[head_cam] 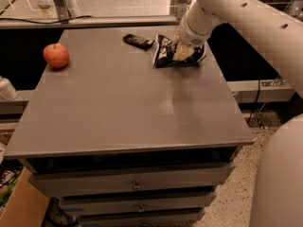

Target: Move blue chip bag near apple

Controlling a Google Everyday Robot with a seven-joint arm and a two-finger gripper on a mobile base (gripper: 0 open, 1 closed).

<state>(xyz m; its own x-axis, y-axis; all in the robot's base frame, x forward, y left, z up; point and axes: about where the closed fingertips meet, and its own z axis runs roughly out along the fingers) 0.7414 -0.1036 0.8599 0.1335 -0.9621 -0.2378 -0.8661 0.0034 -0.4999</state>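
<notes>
The blue chip bag [164, 52] lies crumpled at the back right of the grey table [128, 108]. My gripper [182, 52] comes down from the white arm [222, 8] and sits on top of the bag's middle, touching it and hiding part of it. The bag shows on both sides of the gripper. The red-orange apple [56, 55] stands near the table's left edge, well to the left of the bag and the gripper.
A small flat black remote-like device [138, 41] lies just left of the bag near the back edge. The table has drawers [136, 186] in its front. A white object [6, 89] sits off the table's left side. The floor is at the right.
</notes>
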